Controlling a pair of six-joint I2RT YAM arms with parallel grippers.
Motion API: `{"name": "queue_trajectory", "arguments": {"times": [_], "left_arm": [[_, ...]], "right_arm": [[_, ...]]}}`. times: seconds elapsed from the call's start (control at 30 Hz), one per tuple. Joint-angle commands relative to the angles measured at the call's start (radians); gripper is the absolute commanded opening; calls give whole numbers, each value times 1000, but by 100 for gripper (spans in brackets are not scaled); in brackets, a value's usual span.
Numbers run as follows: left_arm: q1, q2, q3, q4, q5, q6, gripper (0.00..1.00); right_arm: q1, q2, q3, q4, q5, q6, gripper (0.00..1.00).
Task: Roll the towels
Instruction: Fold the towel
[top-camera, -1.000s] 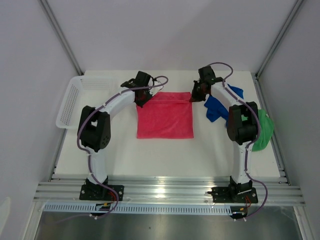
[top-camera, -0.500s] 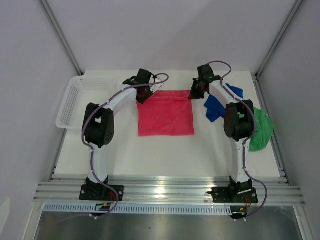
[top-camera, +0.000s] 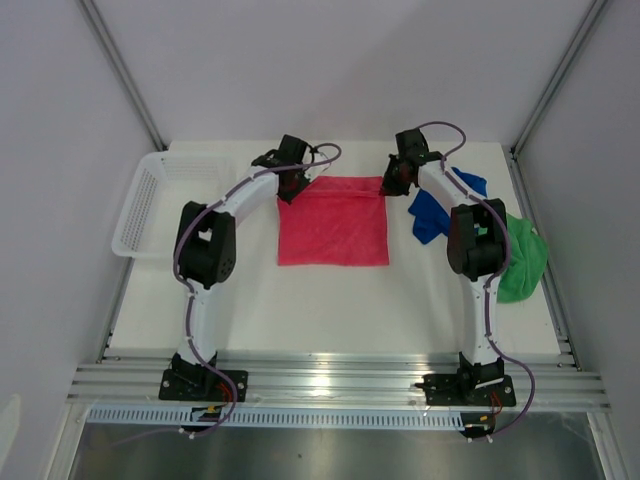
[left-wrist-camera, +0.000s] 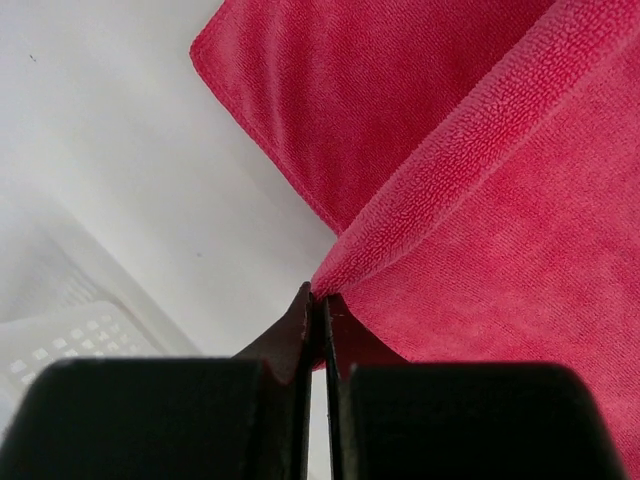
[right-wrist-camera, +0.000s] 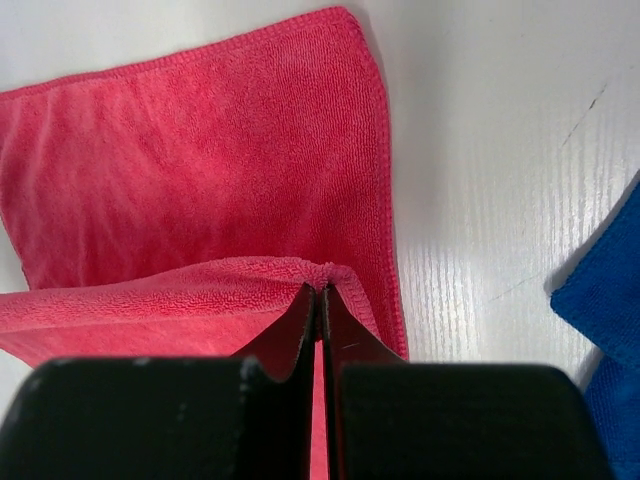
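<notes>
green towel: you see it bunched at the right edge, unrolled.
pink towel: flat mid-table, only its far edge lifted.
blue towel: crumpled just beside it, unrolled.
left gripper: clenched on the pink towel's far left corner.
right gripper: clenched on its far right corner.
progress: by the look, none rolled; all three remain for you.
writing: none legible.

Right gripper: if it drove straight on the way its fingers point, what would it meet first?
The pink-red microfibre towel: the right gripper is shut on its lifted edge, and that towel's flat part lies directly ahead on the white table, though depth is unclear.
</notes>
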Motion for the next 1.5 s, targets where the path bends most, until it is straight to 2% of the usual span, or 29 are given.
{"name": "queue_trajectory", "arguments": {"times": [0.0, 0.07, 0.2, 0.23, 0.33, 0.37, 0.4, 0.43, 0.5, 0.7, 0.8, 0.9, 0.97, 1.0, 1.03, 1.07, 1.1, 1.13, 1.2, 1.23, 1.3, 1.47], "left_arm": [[13, 23, 72, 17, -24, 13, 6], [13, 46, 84, 8, -24, 11, 13], [13, 86, 132, 6, -27, 16, 22], [13, 96, 147, 8, -31, 16, 30], [13, 127, 176, 25, -50, 16, 39], [13, 130, 182, 31, -56, 14, 49], [15, 135, 185, 45, -60, 11, 53], [15, 136, 196, 48, -69, 4, 61], [18, 133, 198, 68, -83, 2, 65], [44, 103, 222, 73, -102, -10, 66], [47, 46, 190, -13, -53, -22, 65], [50, -40, 140, -180, 59, -79, 60], [49, -106, 4, -237, 123, -102, 57], [46, -190, -46, -231, 204, -99, 57], [40, -234, -204, -219, 229, -64, 57], [17, -328, -265, -186, 251, -32, 57], [-3, -373, -325, -159, 257, 44, 57], [-22, -414, -485, -132, 247, 88, 58], [-92, -520, -586, -26, 199, 208, 60], [-112, -541, -695, 12, 182, 240, 61], [-160, -562, -738, 69, 161, 277, 63], [-172, -487, -720, 106, 138, 280, 63]], "right_arm": [[-13, 8, 29, 61, 40, 28, 0], [-16, 26, 32, 87, 35, 38, 0], [-33, 70, 30, 134, 6, 80, 2], [-44, 80, 29, 140, -14, 104, 6], [-59, 100, 17, 173, -24, 140, 27], [-64, 104, 3, 202, -34, 159, 36], [-66, 106, 0, 219, -44, 166, 38], [-69, 107, 0, 231, -54, 170, 41], [-72, 106, 12, 252, -64, 175, 46], [-72, 71, 58, 230, -14, 126, 47], [-72, 20, 41, 193, 3, 52, 47], [-67, -67, -22, 125, 17, -11, 46], [-50, -171, -165, 102, 56, -38, 47], [-38, -208, -221, 96, 77, -49, 48], [-15, -247, -326, 84, 95, -54, 50], [-3, -309, -377, 79, 101, -57, 55], [6, -336, -426, 78, 97, -54, 57], [23, -359, -472, 84, 81, -49, 58], [36, -406, -597, 93, 32, -32, 61], [37, -417, -630, 104, 16, -22, 61], [40, -448, -720, 134, -29, 4, 61], [46, -476, -807, 185, -41, 32, 61]]}}
